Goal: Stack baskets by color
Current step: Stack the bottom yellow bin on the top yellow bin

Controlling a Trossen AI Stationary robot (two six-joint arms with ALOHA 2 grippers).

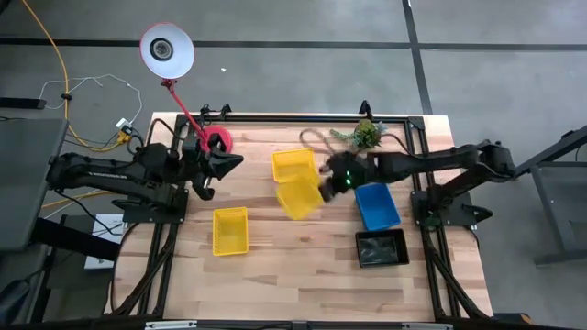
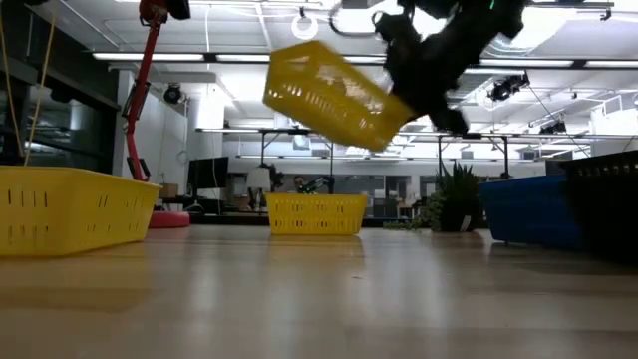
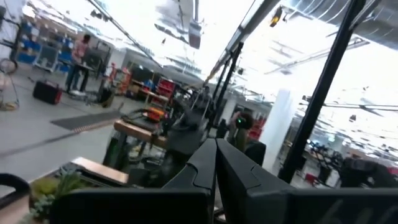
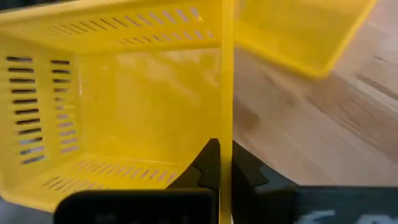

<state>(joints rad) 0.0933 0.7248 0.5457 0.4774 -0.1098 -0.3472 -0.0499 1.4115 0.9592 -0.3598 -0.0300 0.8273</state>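
While the right claw (image 1: 326, 186) is pinching the rim of a yellow basket (image 1: 300, 199), that basket is hanging tilted in the air, well clear of the table (image 1: 303, 284). The wrist view is showing the two fingers (image 4: 208, 163) closed on one thin wall, one inside and one outside. Just beyond the claw, a second yellow basket (image 1: 293, 166) is sitting flat, and a third (image 1: 230, 230) is waiting farther off, toward the left arm. Behind the claw, the blue basket (image 1: 377, 204) and the black one (image 1: 382, 248) are resting near the right arm's base. Over by the lamp (image 1: 166, 49), the left claw (image 1: 229, 163) is idling, fingers shut on nothing.

The risk is that single-wall grip: the basket is already swinging low on its free side, so it could pivot or slip out. If it comes down tilted, a corner could catch the lower basket's rim and shove it instead of nesting.
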